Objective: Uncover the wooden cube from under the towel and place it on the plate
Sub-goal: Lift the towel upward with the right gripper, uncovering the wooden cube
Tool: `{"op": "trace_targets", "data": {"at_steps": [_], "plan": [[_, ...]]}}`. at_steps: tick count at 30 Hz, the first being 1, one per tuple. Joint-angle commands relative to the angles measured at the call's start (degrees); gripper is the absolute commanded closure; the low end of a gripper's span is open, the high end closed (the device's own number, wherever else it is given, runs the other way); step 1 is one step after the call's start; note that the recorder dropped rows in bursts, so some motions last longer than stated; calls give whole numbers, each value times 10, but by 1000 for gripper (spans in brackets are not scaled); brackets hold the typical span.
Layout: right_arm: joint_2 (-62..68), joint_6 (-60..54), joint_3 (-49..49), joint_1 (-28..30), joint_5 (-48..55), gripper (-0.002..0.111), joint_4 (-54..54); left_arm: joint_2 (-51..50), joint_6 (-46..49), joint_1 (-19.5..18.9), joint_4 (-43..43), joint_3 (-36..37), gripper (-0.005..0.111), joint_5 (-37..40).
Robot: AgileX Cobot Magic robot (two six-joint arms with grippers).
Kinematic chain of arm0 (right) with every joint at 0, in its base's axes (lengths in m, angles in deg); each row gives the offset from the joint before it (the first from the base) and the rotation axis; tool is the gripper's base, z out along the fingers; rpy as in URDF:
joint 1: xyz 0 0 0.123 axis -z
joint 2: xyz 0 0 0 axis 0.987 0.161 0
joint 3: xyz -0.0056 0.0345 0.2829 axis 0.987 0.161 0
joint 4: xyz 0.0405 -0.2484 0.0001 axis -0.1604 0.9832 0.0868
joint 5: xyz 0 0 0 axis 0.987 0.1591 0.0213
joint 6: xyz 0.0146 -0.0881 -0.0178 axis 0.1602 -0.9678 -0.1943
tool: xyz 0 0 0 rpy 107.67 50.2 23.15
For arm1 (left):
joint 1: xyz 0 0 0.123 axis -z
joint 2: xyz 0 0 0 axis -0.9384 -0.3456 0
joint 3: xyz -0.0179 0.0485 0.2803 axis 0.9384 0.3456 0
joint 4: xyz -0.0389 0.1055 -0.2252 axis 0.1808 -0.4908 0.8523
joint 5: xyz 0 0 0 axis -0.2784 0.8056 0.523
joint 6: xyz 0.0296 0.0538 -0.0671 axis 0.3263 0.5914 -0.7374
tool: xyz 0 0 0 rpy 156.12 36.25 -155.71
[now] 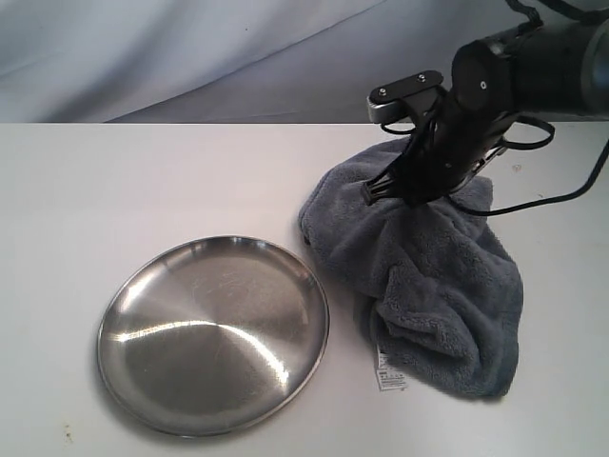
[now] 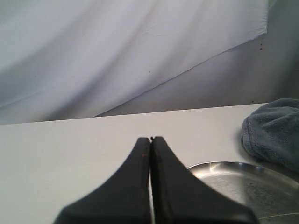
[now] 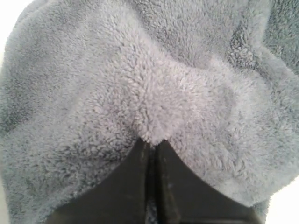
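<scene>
Right gripper [image 1: 384, 193] is clamped on a fold of the towel [image 1: 438, 295]. Its jaws are drawn together with a tuft of fleece pinched between them, and the right wrist view confirms this. The hold is taken at the side of the heap toward the back of the table [image 1: 143, 181]. Judged purpose: to peel the cloth up and off whatever it covers.

Left gripper [image 2: 151, 138] grips nothing, its jaws pressed flat together. It hangs above the table near the rim of the plate [image 1: 214, 333], clear of the work and apparently in reserve.

Wooden cube: not visible in any view. It is judged to lie beneath the towel, but its exact position cannot be told.

Towel: dark grey-blue with a thick, fluffy pile, crumpled into a mound just beside the plate. A small white label [image 1: 390, 371] shows at its near edge.

Plate: round, polished steel with a low rim, nothing on it, showing bright streaks of reflected light.
</scene>
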Motion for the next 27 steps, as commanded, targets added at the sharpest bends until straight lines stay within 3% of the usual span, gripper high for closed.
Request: {"op": "trace_targets", "data": {"at_steps": [1,13,18,27], "plan": [[-36,5,-3,-2,-7,108,5,2,-1,4,1,3,107,1],[-136,5,-3,-2,-36,108,20,2,-1,4,1,3,107,1],[-157,63,-3,-2,-44,108,86,2,-1,4,1,3,107,1],[-162,77,-3,-3,-178,108,16,2,-1,4,1,3,107,1]]}}
